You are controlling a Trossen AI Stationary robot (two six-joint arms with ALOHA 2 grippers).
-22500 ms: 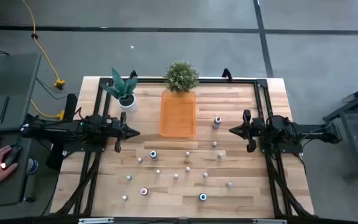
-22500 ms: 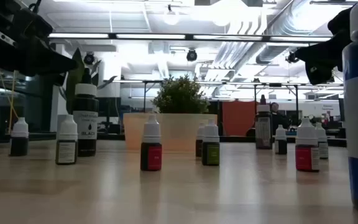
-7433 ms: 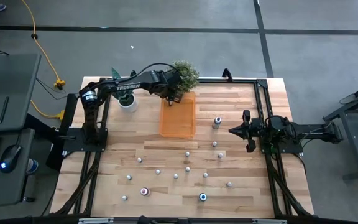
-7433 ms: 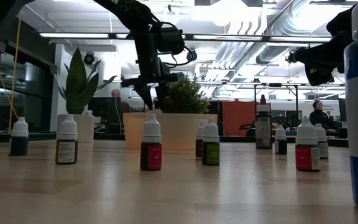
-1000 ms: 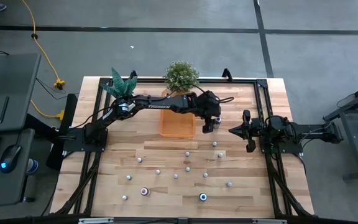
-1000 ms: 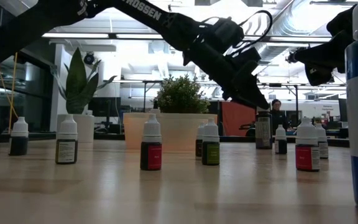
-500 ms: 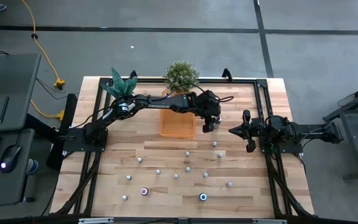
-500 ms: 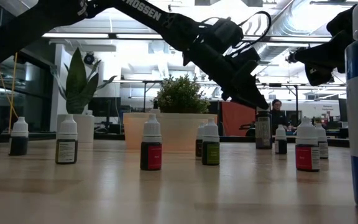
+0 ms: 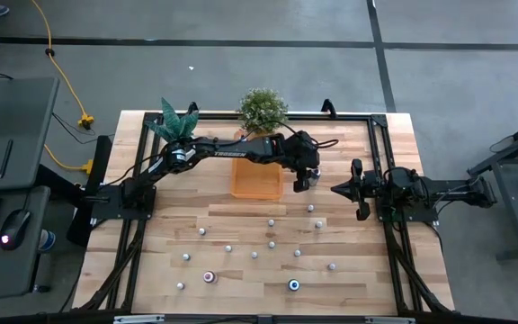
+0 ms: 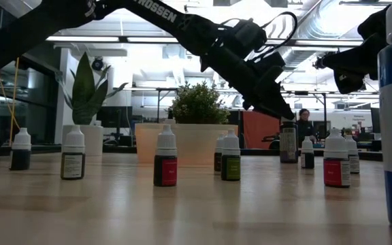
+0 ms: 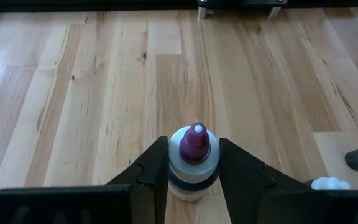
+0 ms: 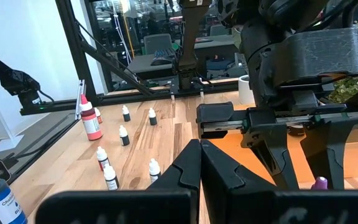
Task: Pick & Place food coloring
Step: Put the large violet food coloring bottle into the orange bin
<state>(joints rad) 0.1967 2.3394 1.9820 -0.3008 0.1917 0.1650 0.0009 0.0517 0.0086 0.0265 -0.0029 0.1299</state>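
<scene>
Left wrist view: the left claw (image 11: 194, 168) pinches a purple-tipped food coloring bottle (image 11: 194, 160) upright between its fingers on the desk (image 11: 104, 93); ideally it lifts straight up, staying clear of the orange tray (image 9: 256, 180) beside it.

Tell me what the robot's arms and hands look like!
Both arms are dark, almost black, built from chunky jointed sections. The left arm has white "TROSSEN" lettering along it and a thin black cable looping near its wrist. Each hand, like the left hand, is two flat, angular black fingers. The right hand looks the same, and its arm sits on a black frame.
</scene>
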